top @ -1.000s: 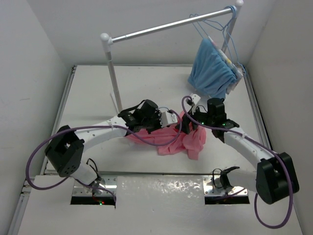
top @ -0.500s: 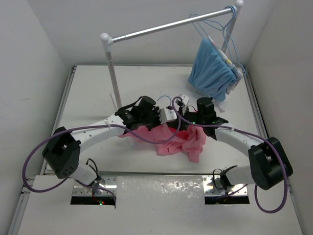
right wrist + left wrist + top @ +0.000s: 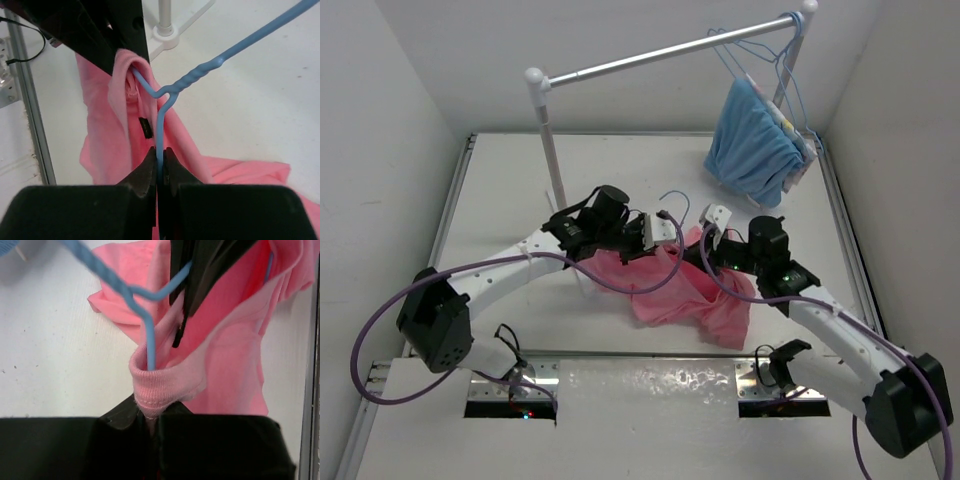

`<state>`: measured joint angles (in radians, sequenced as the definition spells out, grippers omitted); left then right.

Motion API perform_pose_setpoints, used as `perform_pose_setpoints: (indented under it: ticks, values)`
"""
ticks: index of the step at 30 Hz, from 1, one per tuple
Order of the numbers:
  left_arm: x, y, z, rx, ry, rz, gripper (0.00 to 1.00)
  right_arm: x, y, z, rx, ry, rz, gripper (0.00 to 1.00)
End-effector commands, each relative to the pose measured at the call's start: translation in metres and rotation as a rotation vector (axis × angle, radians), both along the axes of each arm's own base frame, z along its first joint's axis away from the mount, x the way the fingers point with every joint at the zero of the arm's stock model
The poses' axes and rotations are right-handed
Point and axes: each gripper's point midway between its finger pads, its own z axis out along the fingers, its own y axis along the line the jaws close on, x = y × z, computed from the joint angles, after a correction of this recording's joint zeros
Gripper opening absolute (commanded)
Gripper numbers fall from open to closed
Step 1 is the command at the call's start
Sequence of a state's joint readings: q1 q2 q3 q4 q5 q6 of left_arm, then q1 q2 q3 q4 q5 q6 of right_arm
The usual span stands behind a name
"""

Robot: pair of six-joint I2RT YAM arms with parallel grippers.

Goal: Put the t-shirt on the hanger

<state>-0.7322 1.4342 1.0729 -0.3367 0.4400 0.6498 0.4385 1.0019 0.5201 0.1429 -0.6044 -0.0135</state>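
Your tabletop (image 3: 510,190) is plain white, with walls along its left, far and right edges. The t-shirt (image 3: 692,298) rests its lower folds on it around the middle, slightly toward the near edge, while its collar end is lifted clear of the surface. A white post (image 3: 550,150) stands left of centre, its foot (image 3: 164,31) flat on the table.
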Motion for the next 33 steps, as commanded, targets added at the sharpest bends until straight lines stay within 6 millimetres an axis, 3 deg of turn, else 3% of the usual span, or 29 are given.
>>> perform_pose_setpoints:
  ticks: [1,5,7,8,11,14,18,20,21,23,25,33]
  values:
    - [0.008,0.023,0.02,-0.003,-0.013,0.043,0.01,0.014,-0.03,0.003,-0.084,-0.062,-0.155,0.0]
    - [0.008,0.034,0.026,0.009,-0.031,0.052,0.1,0.014,-0.037,0.015,-0.099,-0.08,-0.188,0.0]
    - [0.01,0.043,0.03,0.009,-0.042,0.057,0.19,0.012,-0.038,0.019,-0.113,-0.074,-0.18,0.0]
    - [0.012,0.048,0.035,-0.004,-0.046,0.065,0.31,0.012,-0.038,0.022,-0.115,-0.076,-0.179,0.0]
    - [0.014,0.055,0.047,-0.029,-0.061,0.077,0.46,0.014,-0.039,0.032,-0.124,-0.084,-0.183,0.0]
    - [0.012,0.058,0.06,-0.065,-0.068,0.097,0.52,0.016,-0.043,0.032,-0.145,-0.078,-0.203,0.0]
    - [0.012,0.071,0.066,-0.034,-0.08,0.155,0.53,0.017,-0.05,0.033,-0.163,-0.081,-0.234,0.0]
    - [0.03,0.088,0.058,0.013,-0.142,0.273,0.53,0.015,-0.049,0.041,-0.155,-0.089,-0.224,0.0]
    - [0.033,0.095,0.041,0.045,-0.139,0.311,0.53,0.014,-0.048,0.045,-0.152,-0.095,-0.218,0.0]
    - [0.051,0.104,0.025,0.093,-0.177,0.389,0.53,0.011,-0.048,0.055,-0.151,-0.107,-0.207,0.0]
    - [0.059,0.105,0.015,0.126,-0.18,0.398,0.51,0.01,-0.051,0.062,-0.16,-0.115,-0.214,0.0]
    - [0.075,0.096,0.022,0.123,-0.281,0.337,0.51,0.0,-0.049,0.061,-0.174,-0.102,-0.166,0.0]
